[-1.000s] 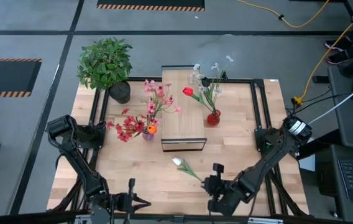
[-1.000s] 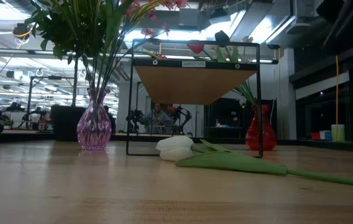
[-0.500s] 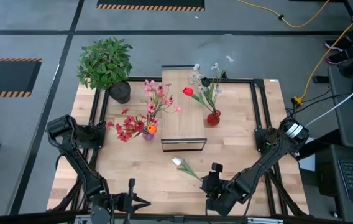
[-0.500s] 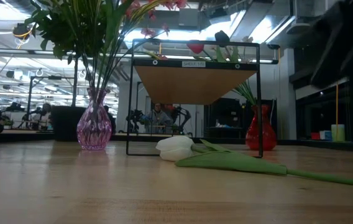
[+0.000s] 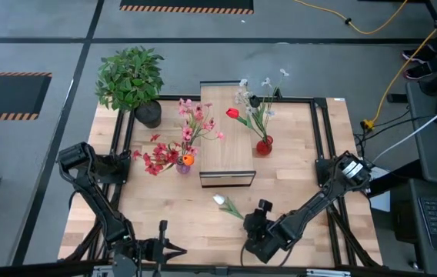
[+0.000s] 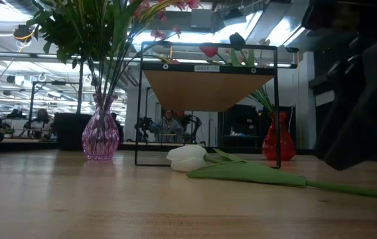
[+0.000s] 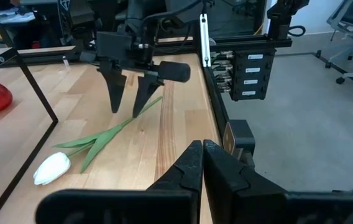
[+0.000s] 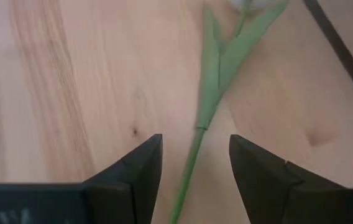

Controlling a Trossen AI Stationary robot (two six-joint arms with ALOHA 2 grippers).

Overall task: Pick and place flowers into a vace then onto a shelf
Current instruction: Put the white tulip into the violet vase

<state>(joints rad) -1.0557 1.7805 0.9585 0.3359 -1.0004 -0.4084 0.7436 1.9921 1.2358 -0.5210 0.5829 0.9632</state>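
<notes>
A white tulip (image 5: 220, 201) with a long green stalk (image 8: 209, 93) lies flat on the wooden table near its front edge; it also shows in the low view (image 6: 188, 158) and the left wrist view (image 7: 52, 168). My right gripper (image 8: 195, 158) is open and points down. Its fingers stand on either side of the stalk's lower end (image 7: 146, 107) without touching it. My left gripper (image 7: 201, 163) is shut and empty at the table's near edge. The light-wood shelf (image 5: 226, 131) stands behind the tulip.
A purple vase (image 5: 183, 166) with pink, red and orange flowers stands left of the shelf. A red vase (image 5: 264, 145) with a red tulip and pale blossoms stands right of it. A potted green plant (image 5: 131, 77) is at the far left corner. A black frame rail (image 8: 341, 46) runs nearby.
My right gripper has moved toward the table's left edge and down toward the tulip's stalk, coming into the low view from the right. The tulip has stayed where it was.
</notes>
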